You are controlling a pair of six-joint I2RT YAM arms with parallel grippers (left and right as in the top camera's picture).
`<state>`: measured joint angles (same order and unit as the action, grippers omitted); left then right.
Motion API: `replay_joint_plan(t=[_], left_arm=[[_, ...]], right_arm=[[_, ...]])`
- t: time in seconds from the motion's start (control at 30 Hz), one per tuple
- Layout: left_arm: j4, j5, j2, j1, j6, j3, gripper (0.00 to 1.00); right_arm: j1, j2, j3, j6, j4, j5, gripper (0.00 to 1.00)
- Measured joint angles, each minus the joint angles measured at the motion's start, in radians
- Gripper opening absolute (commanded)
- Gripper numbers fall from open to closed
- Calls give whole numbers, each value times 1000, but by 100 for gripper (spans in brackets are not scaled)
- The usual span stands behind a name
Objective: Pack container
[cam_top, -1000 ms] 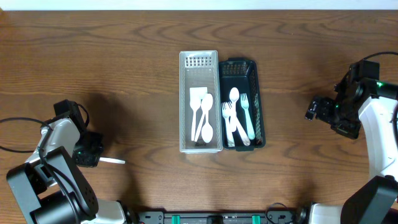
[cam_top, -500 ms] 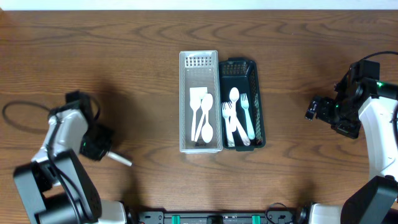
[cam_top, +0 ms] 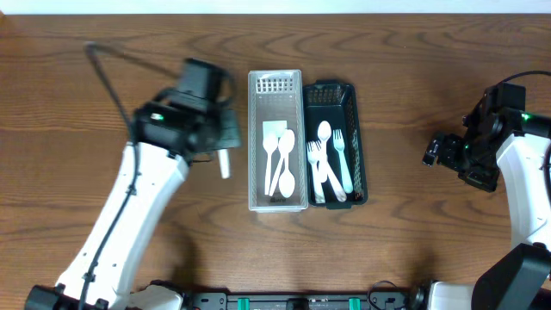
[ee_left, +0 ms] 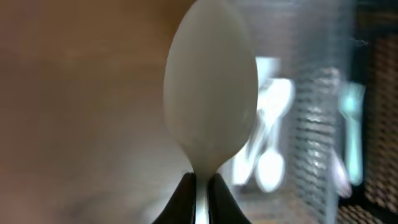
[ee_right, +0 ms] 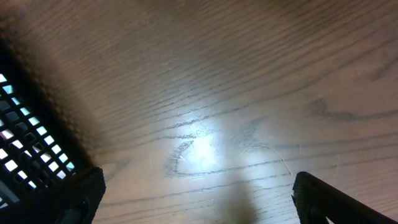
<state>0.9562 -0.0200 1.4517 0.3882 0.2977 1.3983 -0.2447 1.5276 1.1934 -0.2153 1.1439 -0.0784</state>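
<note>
Left tool (cam_top: pixel 221 148), spoon (cam_top: pixel 225 165) now beside tray (cam_top: pixel 254 146)

Wood-grain table (cam_top: pixel 413 250), clear bin (cam_top: pixel 253 138) at centre, black basket (cam_top: pixel 328 89) just beside it

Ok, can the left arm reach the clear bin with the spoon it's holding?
Probably yes. The left gripper, shut on the white spoon, hangs just left of the clear bin; its top is open and nothing stands between them. The right gripper sits far off.

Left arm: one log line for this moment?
left gripper: shut on spoon | position: beside clear bin | right gripper: open, empty | spoon not yet binned
</note>
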Motion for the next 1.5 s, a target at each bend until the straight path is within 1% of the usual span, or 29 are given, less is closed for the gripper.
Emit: replay_joint_plan(t=[0.1, 0.2, 0.47, 0.5, 0.53, 0.57, 0.67, 0.73, 0.9, 0.97, 1.0, 1.03, 1.07, 1.1, 1.13, 1.23, 1.3, 1.37, 1.5], left_arm=[[-71, 0, 16, 98, -77, 1, 6], [-131, 0, 56, 149, -119, 1, 6], [-206, 0, 277, 175, -150, 2, 6], [-206, -1, 309, 175, -153, 2, 9], [-206, 0, 334, 175, -154, 2, 15], [-206, 0, 354, 176, -161, 2, 25], [-206, 0, 396, 176, -171, 2, 41], [-206, 0, 404, 175, -168, 2, 43], [-208, 2, 397, 175, -168, 2, 42], [-206, 17, 378, 175, -168, 2, 54], [-205, 29, 362, 175, -165, 2, 57], [-206, 46, 336, 172, -166, 2, 64], [-206, 64, 301, 167, -169, 2, 76], [-208, 85, 254, 155, -173, 2, 95], [-213, 98, 218, 144, -168, 2, 98], [-240, 127, 101, 71, -164, 8, 98], [-264, 142, 50, -3, -164, 16, 98], [-282, 152, 31, -74, -164, 21, 98], [-310, 164, 48, -196, -164, 21, 98]], right_arm=[[0, 0, 0, 0, 0, 0, 99], [0, 0, 0, 0, 1, 0, 99], [0, 0, 0, 0, 2, 0, 99], [0, 0, 0, 0, 3, 0, 99], [0, 0, 0, 0, 3, 0, 99], [0, 0, 0, 0, 3, 0, 99], [0, 0, 0, 0, 3, 0, 99], [0, 0, 0, 0, 3, 0, 99], [0, 0, 0, 0, -5, 0, 99], [0, 0, 0, 0, -13, 0, 99], [0, 0, 0, 0, -21, 0, 99], [0, 0, 0, 0, -31, 0, 99], [2, 0, 0, 0, -43, 0, 99], [6, 0, 0, 0, -60, 1, 99], [15, 0, 0, 0, -80, 2, 99], [60, 0, 0, 9, -164, 4, 99], [114, 0, 0, 23, -260, 5, 99], [164, 0, 1, 37, -349, 12, 99], [267, 0, 2, 76, -543, 62, 99]])
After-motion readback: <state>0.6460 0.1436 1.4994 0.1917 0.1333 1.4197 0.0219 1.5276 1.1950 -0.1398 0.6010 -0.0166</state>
